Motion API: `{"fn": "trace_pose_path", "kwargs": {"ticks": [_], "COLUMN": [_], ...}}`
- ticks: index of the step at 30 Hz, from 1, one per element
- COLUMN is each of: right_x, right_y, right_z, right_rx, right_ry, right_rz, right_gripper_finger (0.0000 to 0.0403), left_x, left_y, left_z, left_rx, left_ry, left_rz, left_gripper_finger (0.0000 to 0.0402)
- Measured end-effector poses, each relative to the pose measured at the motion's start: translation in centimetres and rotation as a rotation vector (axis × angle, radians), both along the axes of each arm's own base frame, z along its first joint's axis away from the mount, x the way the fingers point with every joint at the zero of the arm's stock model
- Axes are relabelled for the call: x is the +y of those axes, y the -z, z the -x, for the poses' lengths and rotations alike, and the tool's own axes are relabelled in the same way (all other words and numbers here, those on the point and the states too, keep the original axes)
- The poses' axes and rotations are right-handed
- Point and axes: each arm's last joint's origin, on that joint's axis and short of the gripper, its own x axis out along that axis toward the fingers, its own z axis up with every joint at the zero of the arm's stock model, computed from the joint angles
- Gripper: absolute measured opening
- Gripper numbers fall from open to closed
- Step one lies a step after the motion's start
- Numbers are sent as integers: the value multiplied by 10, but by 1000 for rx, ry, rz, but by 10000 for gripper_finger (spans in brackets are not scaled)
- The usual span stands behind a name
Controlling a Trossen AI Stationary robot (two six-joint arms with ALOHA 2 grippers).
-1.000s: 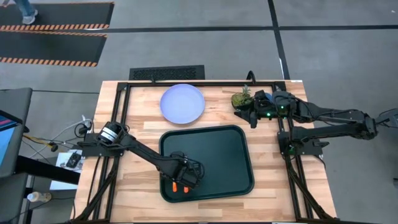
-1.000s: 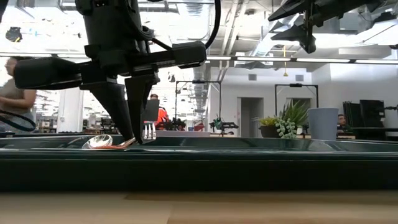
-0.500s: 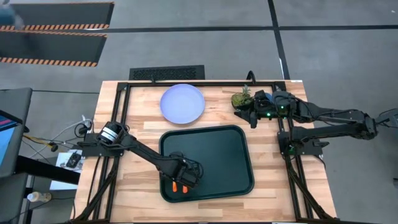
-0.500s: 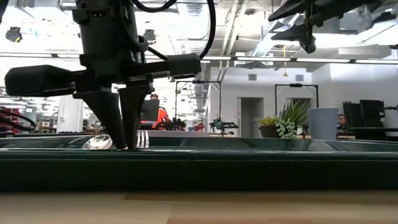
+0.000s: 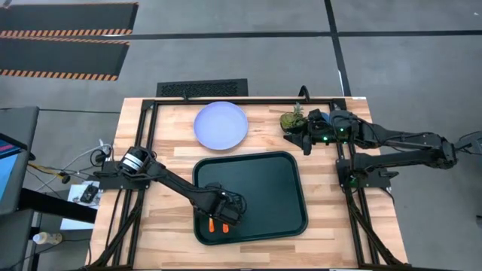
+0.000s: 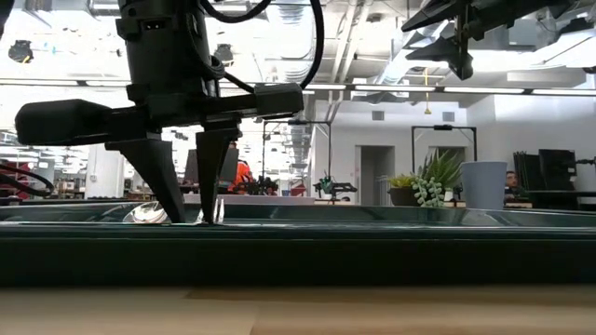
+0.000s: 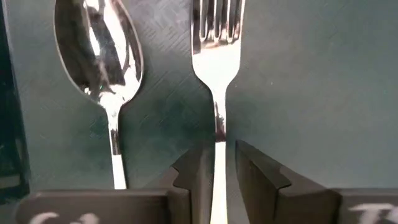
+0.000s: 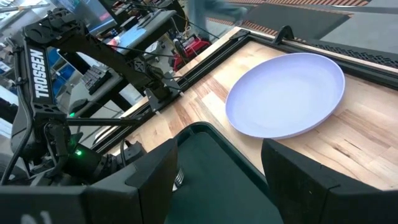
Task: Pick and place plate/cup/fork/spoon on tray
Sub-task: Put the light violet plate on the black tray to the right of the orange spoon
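Note:
The dark green tray [image 5: 263, 188] lies at the table's middle near side. The spoon [image 7: 99, 50] and the fork [image 7: 216, 37] lie side by side on the tray floor near its near-left corner, with their orange handles [image 5: 219, 226] toward the near edge. My left gripper [image 6: 191, 219] is open and points down. Its fingers stand on either side of the fork's neck [image 7: 219, 134] without touching it. The lavender plate [image 5: 221, 125] rests flat on the table beyond the tray. The blue cup [image 6: 482, 184] stands at the far right. My right gripper [image 8: 217, 186] is open and empty, raised at the far right.
A small potted plant [image 5: 292, 120] stands at the far right of the table beside my right gripper, next to the cup. A black frame [image 5: 226, 100] runs along the table's far and side edges. The tray's middle and right part is bare.
My left gripper has come down to the tray floor with the fork, then opened and let go. The fork, held tilted a second ago, now lies flat on the tray beside the spoon. My right arm has kept still.

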Motion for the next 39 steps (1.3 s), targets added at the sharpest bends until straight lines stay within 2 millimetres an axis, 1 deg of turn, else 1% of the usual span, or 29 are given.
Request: {"fn": "trace_pose_path", "kwargs": {"ticks": [7, 15, 19, 23, 25, 27, 30, 32, 34, 36, 39], "right_x": [0, 0, 0, 0, -1, -1, -4, -6, -8, -9, -10], "right_y": [0, 0, 0, -1, -1, -1, -1, -1, -1, -1, -1], "right_z": [0, 0, 0, 0, 0, 0, 1, 1, 1, 2, 2], "right_rx": [0, 0, -4, -7, -6, -4, -5, -4, -3, -2, -4], "right_ry": [0, 0, 1, 1, 2, 4, 20, 31, 41, 49, 57], "right_rz": [0, 0, 1, 2, 10, 21, 22, 23, 22, 22, 13], "right_gripper_finger": [260, 260, 260, 260, 260, 260, 260, 260, 260, 260, 260], "left_x": [0, -1, 3, 18, 32, 52, 93, 122, 152, 182, 228], "left_y": [0, -7, -22, -52, -72, -96, -129, -146, -158, -165, -167], "left_z": [0, 1, 1, 5, 11, 20, 41, 55, 69, 78, 83], "left_rx": [13, 8, -29, -82, -105, -121, -100, -62, -4, 41, 90], "left_ry": [26, 58, 104, 170, 188, 186, 163, 141, 126, 126, 163], "left_rz": [15, 34, 37, 10, -37, -100, -214, -295, -355, -384, -393], "left_gripper_finger": [100, 113, 118, 123, 124, 124, 124, 124, 124, 124, 124]}}
